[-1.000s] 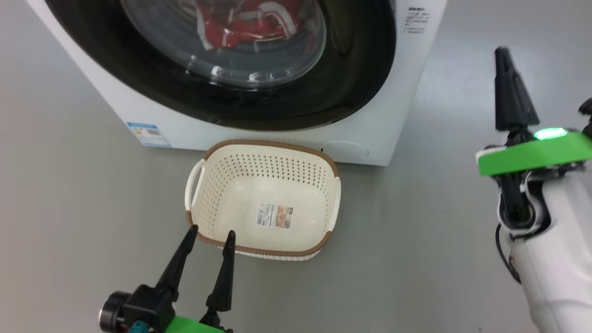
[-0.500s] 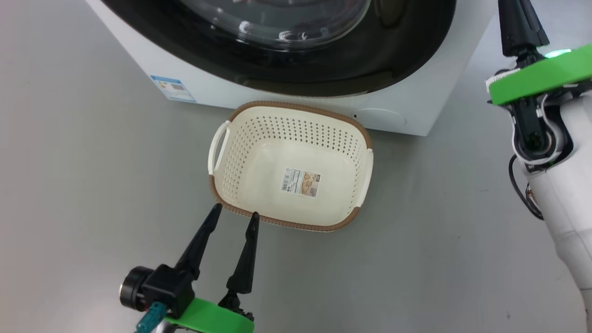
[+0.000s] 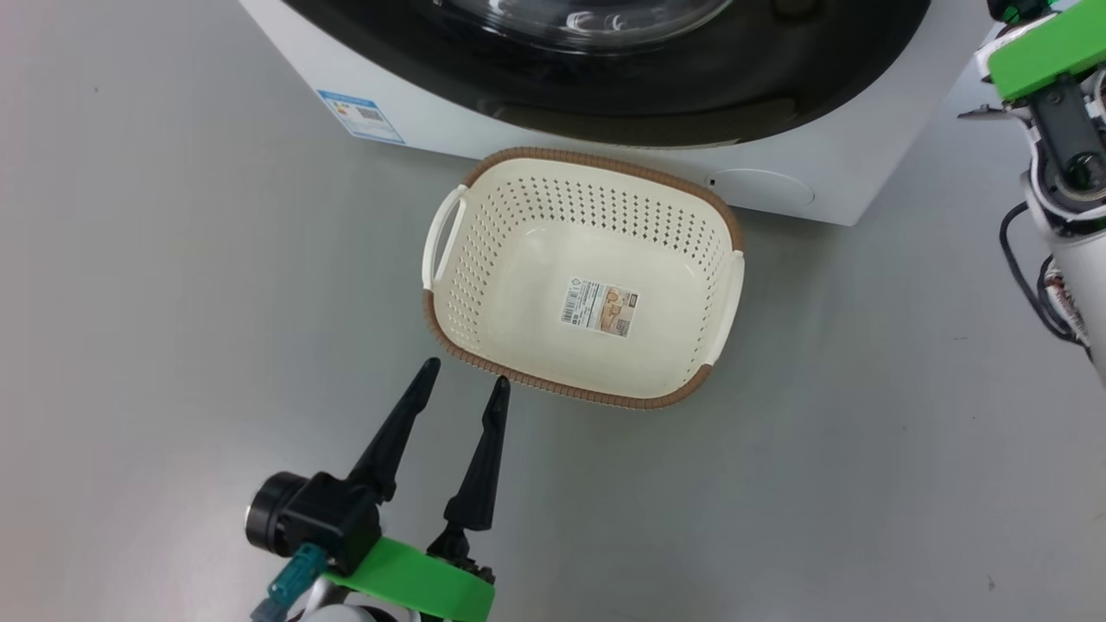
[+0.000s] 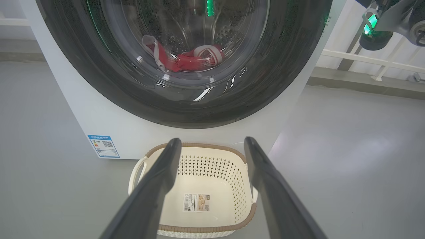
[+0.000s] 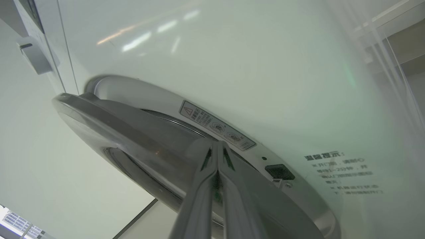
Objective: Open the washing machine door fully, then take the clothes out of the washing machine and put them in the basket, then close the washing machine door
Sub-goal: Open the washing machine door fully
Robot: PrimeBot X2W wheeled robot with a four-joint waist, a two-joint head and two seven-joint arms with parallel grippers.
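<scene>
The washing machine (image 3: 449, 130) stands white at the top of the head view, its black-rimmed washing machine door (image 3: 847, 78) facing me. Through the glass (image 4: 186, 33) in the left wrist view the red and white clothes (image 4: 186, 61) lie in the drum. The cream basket (image 3: 562, 387) sits on the floor before the machine, holding just a paper label. My left gripper (image 3: 465, 373) hovers open near the basket's front left corner. In the right wrist view my right gripper (image 5: 217, 143) is shut, its tips at the gap between the door's grey edge (image 5: 126, 126) and the machine's front (image 5: 232, 66).
Grey floor (image 3: 173, 302) spreads on both sides of the basket. My right arm's green wrist mount (image 3: 1041, 47) hangs beside the machine's right corner. A latch slot (image 5: 279, 171) and a warning label (image 5: 217, 126) show behind the door edge. A white railing (image 4: 365, 58) runs behind the machine.
The head camera has shifted, so machine and basket sit further right in the picture. The right gripper's fingers have gone past the view's top edge. The left gripper stays open.
</scene>
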